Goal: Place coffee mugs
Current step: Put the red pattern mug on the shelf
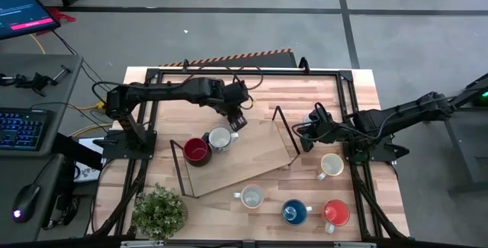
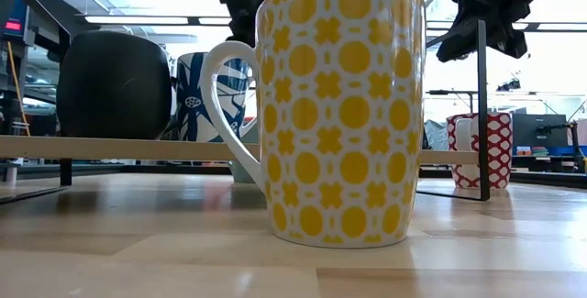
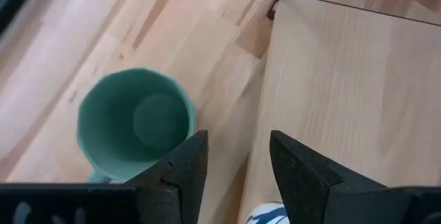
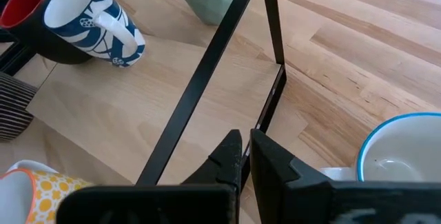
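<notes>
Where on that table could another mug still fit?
The wooden board is bare between the white mug and the right gripper. The front edge is crowded: plant, grey mug, blue mug, orange mug.

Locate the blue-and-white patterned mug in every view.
High: blue-and-white mug on the board, beside the dark red mug.
Low: left, behind the yellow mug.
Left wrist: sliver between the fingers of the left gripper.
Right wrist: beside the dark red mug again.
Shared landmark: the board it stands on.
</notes>
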Controlling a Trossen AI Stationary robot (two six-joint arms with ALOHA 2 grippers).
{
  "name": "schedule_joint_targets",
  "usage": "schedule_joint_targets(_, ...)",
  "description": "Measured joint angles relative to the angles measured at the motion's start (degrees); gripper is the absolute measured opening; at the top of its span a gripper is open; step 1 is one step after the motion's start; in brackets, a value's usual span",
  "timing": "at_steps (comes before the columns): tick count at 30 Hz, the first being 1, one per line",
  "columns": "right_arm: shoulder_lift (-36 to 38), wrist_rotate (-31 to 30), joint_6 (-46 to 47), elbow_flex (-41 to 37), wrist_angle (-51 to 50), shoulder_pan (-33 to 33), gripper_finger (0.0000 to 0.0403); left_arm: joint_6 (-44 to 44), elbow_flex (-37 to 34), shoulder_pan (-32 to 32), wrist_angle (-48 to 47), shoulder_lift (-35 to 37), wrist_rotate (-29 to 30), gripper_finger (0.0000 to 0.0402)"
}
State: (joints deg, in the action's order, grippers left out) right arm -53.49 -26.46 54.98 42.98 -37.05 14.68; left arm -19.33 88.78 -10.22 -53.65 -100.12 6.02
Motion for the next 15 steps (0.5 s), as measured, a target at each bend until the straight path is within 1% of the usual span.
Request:
schedule_joint_targets(2,0.00,0.00,-0.07,0.00,-0.06,0.00,0.0011,0.00,-0.46,-0.72,0.04,-0.54,-1.20,0.0147)
schedule_joint_targets(11,0.00,-0.23,-1.83,0.00,-0.01,0.00,0.0011,-0.73,-0.84,-2.30,0.99,-2.29,-1.24,0.0147)
schedule_joint_targets(13,0.00,-0.64,-3.38,0.00,0.00,-0.01,0.0011,-0.76,0.35,-2.59,0.35,-2.01,-1.45,0.0147)
schedule_joint_targets(15,0.00,-1.21,-5.11,0.00,0.30,-0.01,0.0011,1.02,2.51,-3.00,-0.50,-0.63,-3.26,0.0147)
